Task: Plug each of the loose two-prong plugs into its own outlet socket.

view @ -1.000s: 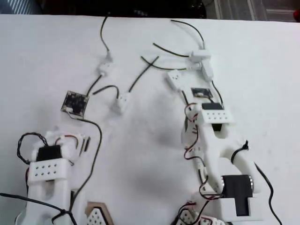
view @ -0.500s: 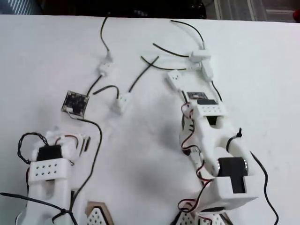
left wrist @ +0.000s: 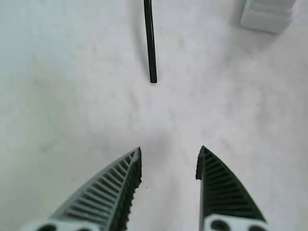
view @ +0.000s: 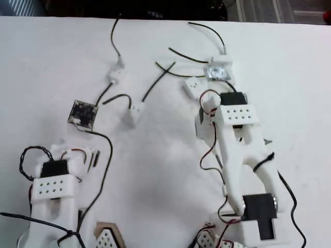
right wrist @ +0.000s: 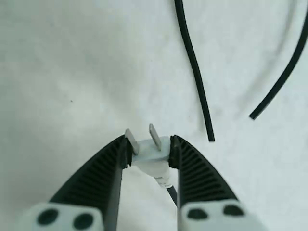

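My right end effector (right wrist: pixel 149 143) is clenched on the small white moulded-plastic two-prong plug (right wrist: pixel 150 153). Its ribbed dark fingers (right wrist: pixel 108 168) press the two flanks of the body just above the white matte worktop (right wrist: pixel 62 62). The two flat metal prongs (right wrist: pixel 154 135) stick out free beyond the fingertips, pointing away from my wrist, which suits a push into a socket.

I judge the plug light and rigid, with plastic smooth enough to twist in my grip if the prongs meet a socket off-line; the ribbing should help. The prongs are thin blades that would likely bend under sideways force, so the push should run straight along them. The thin black round lead (right wrist: pixel 169 191) at the plug's back looks springy and may tug it askew. The body is the place to hold, never the prongs or the lead.

White blocky connectors (view: pixel 136 111) on black leads lie toward the middle of the worktop; I cannot tell which are sockets. My left end effector (left wrist: pixel 169 154) is released, jaws apart, grasping nothing.
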### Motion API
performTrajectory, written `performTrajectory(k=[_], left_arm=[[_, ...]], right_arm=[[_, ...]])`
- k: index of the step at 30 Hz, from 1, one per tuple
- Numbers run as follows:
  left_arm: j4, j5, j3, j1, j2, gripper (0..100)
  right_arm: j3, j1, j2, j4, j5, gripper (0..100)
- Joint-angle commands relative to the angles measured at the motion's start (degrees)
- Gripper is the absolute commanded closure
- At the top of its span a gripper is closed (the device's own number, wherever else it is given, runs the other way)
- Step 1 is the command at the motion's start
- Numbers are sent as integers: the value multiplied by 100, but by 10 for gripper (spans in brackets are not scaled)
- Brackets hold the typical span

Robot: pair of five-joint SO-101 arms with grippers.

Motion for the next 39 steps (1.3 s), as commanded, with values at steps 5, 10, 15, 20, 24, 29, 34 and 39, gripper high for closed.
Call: performTrajectory(k=[5, 10, 15, 20, 24, 29, 34, 39], left_arm=[[-70, -62, 9, -48, -101, 806], [-70, -62, 9, -48, -101, 807], [-79, -62, 9, -48, -101, 807], [-70, -62, 9, -48, -101, 807], [-62, -62, 9, -48, -101, 808], [-62, -62, 9, -40, -101, 808], [-70, -62, 9, -40, -101, 808], [-70, -62, 9, -40, -101, 808]], right_arm=[[-791, -303, -752, -585, -1495, 981], [-791, -303, -1042, -1367, -2470, 981], [-782, -303, -1288, -2167, -3666, 981], [-255, -75, -1297, -2712, -4879, 981], [571, 224, -1341, -2949, -4862, 979], [1354, 690, -1341, -2905, -4853, 978], [1899, 1112, -1349, -2897, -4009, 977], [1952, 1411, -1429, -2563, -3402, 964]])
